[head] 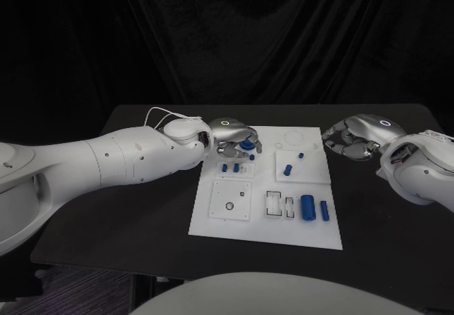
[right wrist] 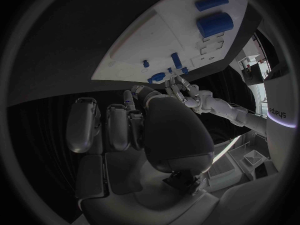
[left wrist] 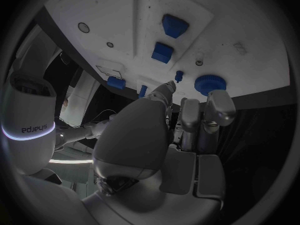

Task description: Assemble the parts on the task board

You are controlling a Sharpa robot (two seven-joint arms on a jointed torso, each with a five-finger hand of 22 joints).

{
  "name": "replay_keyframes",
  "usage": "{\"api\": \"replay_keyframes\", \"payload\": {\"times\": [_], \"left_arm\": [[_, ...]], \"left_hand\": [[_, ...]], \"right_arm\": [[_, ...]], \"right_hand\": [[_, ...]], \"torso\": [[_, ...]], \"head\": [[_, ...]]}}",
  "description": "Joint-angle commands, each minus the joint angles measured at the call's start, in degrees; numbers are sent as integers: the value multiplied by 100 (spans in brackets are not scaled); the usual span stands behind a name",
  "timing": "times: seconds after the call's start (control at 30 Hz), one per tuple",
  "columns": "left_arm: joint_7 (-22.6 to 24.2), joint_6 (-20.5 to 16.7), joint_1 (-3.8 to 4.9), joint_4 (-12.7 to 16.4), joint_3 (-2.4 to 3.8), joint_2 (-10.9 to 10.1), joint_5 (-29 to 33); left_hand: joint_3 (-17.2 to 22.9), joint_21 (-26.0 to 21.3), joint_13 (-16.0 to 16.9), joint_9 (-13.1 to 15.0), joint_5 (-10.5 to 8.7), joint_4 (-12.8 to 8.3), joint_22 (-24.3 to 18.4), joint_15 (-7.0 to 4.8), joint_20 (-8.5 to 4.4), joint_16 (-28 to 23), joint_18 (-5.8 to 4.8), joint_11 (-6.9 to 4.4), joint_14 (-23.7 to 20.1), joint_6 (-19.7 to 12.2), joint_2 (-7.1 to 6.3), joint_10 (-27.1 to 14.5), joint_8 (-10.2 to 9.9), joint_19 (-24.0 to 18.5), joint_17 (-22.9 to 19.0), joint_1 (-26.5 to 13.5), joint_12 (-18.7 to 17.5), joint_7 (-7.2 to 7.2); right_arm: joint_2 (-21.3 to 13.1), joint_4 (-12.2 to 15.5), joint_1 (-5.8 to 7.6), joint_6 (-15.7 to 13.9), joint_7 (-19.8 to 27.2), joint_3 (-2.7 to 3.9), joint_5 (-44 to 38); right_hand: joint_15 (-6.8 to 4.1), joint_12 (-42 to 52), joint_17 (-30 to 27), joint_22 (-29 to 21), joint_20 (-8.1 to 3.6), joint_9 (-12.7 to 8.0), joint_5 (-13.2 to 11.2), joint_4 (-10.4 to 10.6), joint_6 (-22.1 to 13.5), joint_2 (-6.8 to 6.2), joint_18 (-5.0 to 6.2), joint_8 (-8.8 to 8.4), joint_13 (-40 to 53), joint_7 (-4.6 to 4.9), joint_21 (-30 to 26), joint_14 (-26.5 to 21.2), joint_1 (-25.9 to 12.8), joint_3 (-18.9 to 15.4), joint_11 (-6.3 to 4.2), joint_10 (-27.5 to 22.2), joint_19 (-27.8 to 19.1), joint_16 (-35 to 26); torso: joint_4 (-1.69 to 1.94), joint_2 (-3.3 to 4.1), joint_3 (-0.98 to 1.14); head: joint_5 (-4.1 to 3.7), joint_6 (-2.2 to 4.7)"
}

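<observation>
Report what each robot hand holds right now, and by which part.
The left robot hand holds nothing; its fingers are above the board, near a round blue part at the task board's far left corner. The right robot hand holds nothing.

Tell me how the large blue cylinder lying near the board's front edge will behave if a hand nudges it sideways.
The large blue cylinder lies on its round side on the flat white task board, so it would probably roll rather than slide. It looks like smooth, rigid plastic, likely stiff and somewhat slippery. A roll could bump the slimmer blue peg lying beside it.
</observation>
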Motion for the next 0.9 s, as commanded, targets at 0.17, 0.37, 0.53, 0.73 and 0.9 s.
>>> {"api": "replay_keyframes", "payload": {"times": [0.17, 0.37, 0.53, 0.73, 0.9], "left_arm": [[71, 180, -37, -96, 6, 103, -43], [21, 254, -69, -183, 6, 158, -44], [-18, 317, -93, -237, 6, 188, -44], [-60, 352, -133, -318, 6, 234, -203], [-59, 315, -182, -384, 6, 283, -285]], "left_hand": [[271, 497, 23, -80, 28, -26, 885, 26, -10, 373, -54, 15, 364, 156, -127, 337, 18, 361, 294, -64, 233, 38], [357, 584, 48, -104, 16, -29, 901, 34, -6, 409, -67, 27, 390, 171, -174, 436, 11, 418, 282, -99, 302, 55], [406, 586, 71, -106, 3, -32, 898, 35, -4, 410, -65, 24, 380, 211, -191, 495, 26, 414, 259, -116, 347, 73], [463, 683, 94, -109, -1, -34, 923, 30, -4, 449, -83, 20, 419, 237, -208, 583, 32, 472, 285, -141, 395, 95], [509, 692, 105, -105, -6, -37, 923, 22, -6, 460, -82, 3, 428, 281, -210, 636, 50, 475, 279, -153, 418, 94]], "right_arm": [[13, -8, -14, -37, -3, 4, -17], [36, -14, -15, -13, 1, 4, -17], [32, -14, -16, -18, 5, 4, 36], [34, -12, -16, -55, 11, 4, 62], [42, -10, -17, -64, 14, 4, 68]], "right_hand": [[9, -31, 297, 1011, 6, -7, 18, -4, 16, -16, -29, -28, 810, -12, -24, 340, -53, 39, 11, -56, 24, -26], [8, -42, 293, 1011, 5, -7, 18, -4, 17, -16, -29, -27, 799, -12, -23, 339, -56, 40, 11, -65, 24, -29], [8, -56, 289, 1008, 5, -7, 17, -4, 18, -16, -26, -27, 785, -13, -35, 338, -61, 43, 10, -76, 20, -34], [8, -58, 288, 1008, 5, -7, 17, -4, 18, -17, -26, -27, 783, -13, -36, 337, -61, 43, 10, -78, 20, -35], [7, -69, 285, 1007, 4, -7, 17, -6, 20, -17, -26, -26, 773, -12, -40, 336, -63, 45, 10, -87, 19, -39]], "torso": [[-1, -9, 6], [2, -11, 7], [4, -10, 5], [4, -11, 9], [0, -12, 6]], "head": [[2, -1], [-23, -1], [-31, -1], [-39, -1], [-54, -1]]}}
